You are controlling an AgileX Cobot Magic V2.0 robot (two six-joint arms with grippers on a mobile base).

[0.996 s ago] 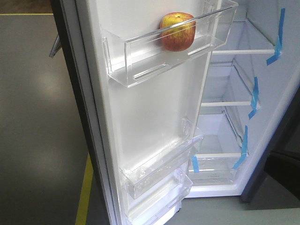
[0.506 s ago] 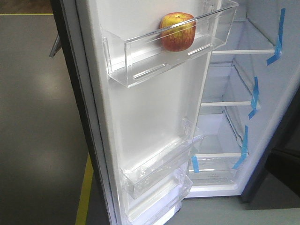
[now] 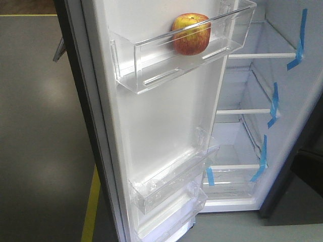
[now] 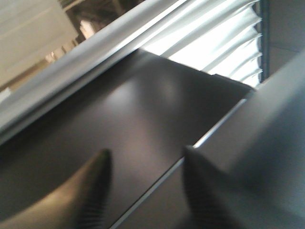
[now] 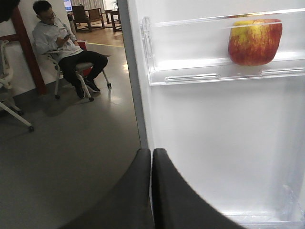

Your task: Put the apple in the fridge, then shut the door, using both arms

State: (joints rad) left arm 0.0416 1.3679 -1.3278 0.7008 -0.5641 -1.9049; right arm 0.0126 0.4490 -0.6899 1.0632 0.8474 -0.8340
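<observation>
The apple (image 3: 191,34), red with yellow patches, sits in the upper clear bin (image 3: 151,70) on the white inner side of the open door (image 3: 166,126). The right wrist view shows the apple (image 5: 254,42) up and to the right of my right gripper (image 5: 151,150), which is shut with nothing in it, level with the door's edge (image 5: 136,95). My left gripper (image 4: 146,150) is open and empty, facing a blurred dark grey panel (image 4: 143,109). The fridge (image 3: 252,141) stands open, its white inside showing. Only my right gripper shows in the front view.
Glass shelves (image 3: 262,55) with blue tape strips (image 3: 274,103) fill the fridge. Two lower clear bins (image 3: 171,184) hang on the door. A yellow floor line (image 3: 92,206) runs left of the door. A seated person (image 5: 62,40) and chairs are across the floor.
The apple and door have not moved. A dark shape at the lower right edge of the front view has shifted slightly.
</observation>
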